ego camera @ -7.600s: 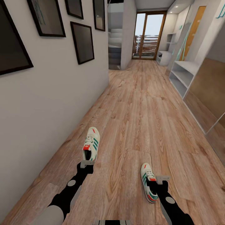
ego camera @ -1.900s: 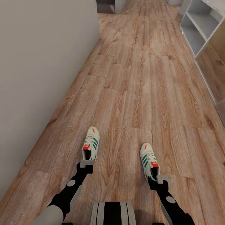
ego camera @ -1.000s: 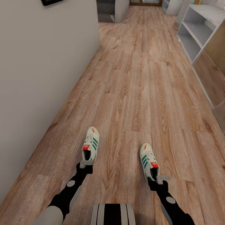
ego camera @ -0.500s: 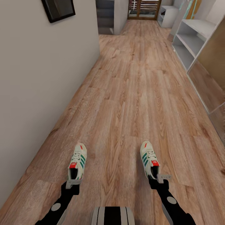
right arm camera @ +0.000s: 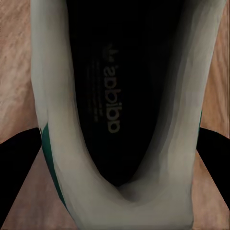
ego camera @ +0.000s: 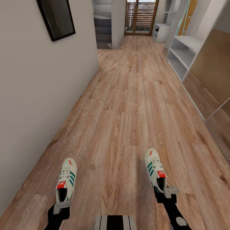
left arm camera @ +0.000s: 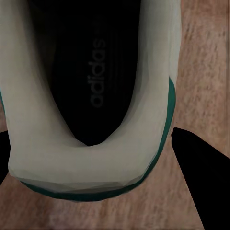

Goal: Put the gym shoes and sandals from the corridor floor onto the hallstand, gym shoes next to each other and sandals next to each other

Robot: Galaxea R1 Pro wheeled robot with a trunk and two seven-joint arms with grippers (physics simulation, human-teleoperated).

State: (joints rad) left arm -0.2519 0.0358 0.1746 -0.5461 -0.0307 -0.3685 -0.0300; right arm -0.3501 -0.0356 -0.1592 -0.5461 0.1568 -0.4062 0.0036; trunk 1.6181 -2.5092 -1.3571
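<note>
Left gripper [ego camera: 61, 207]: clamped on the heel of the left gym shoe [ego camera: 65, 180], toe forward, carried over the corridor floor [ego camera: 127, 105] near the wall [ego camera: 38, 86].
Right gripper [ego camera: 166, 192]: gripping the heel of the right gym shoe [ego camera: 155, 169].
Shoes: well apart, roughly parallel.
Hallstand [ego camera: 183, 52]: ahead on the right.
</note>
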